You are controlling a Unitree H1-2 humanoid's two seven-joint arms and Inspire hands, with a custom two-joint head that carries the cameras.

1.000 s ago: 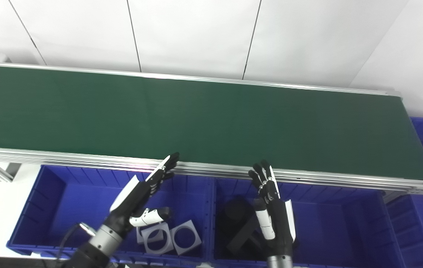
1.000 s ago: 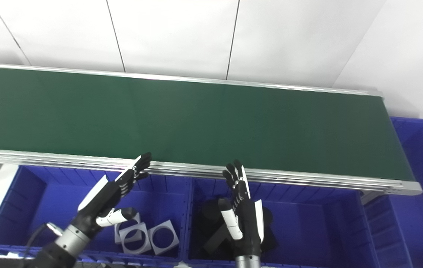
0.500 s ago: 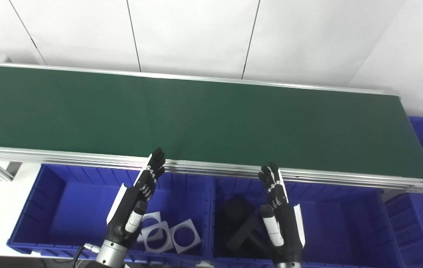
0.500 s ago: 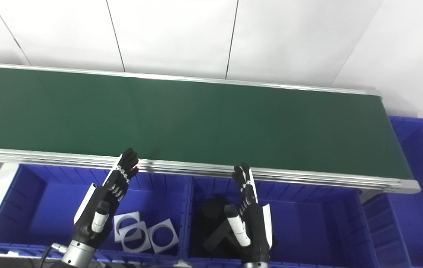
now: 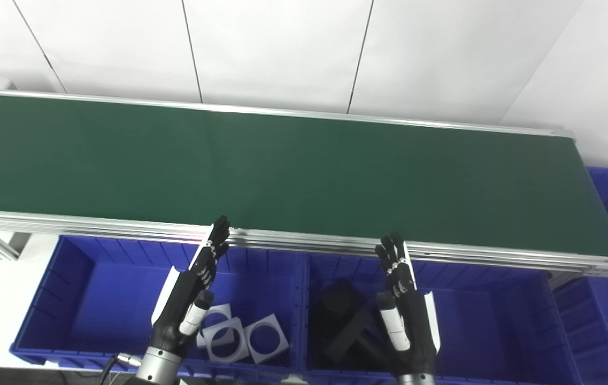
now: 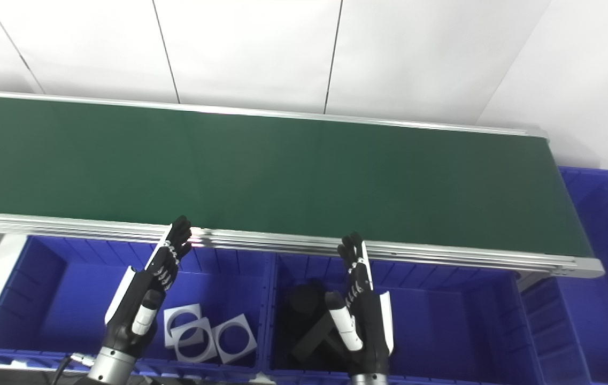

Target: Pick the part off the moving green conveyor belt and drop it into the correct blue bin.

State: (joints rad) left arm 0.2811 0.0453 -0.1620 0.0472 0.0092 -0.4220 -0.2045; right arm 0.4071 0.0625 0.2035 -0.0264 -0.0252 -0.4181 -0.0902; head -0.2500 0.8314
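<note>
Left robot hand (image 5: 189,299) and right robot hand (image 5: 405,315) both spread flat, holding nothing, raised over the blue bins (image 5: 84,289) near the belt (image 5: 282,171). White square rings (image 5: 239,337) lying in left bin, black parts (image 5: 344,321) in the next. No part visible on belt.

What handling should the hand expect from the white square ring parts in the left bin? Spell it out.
The white square ring parts look rigid and flat-sided, so they should probably not roll. They lie overlapping in the left blue bin, so lifting one may drag its neighbour. Each has a large round hole and thin walls, so it is likely light, and fingers could hook through it.
</note>
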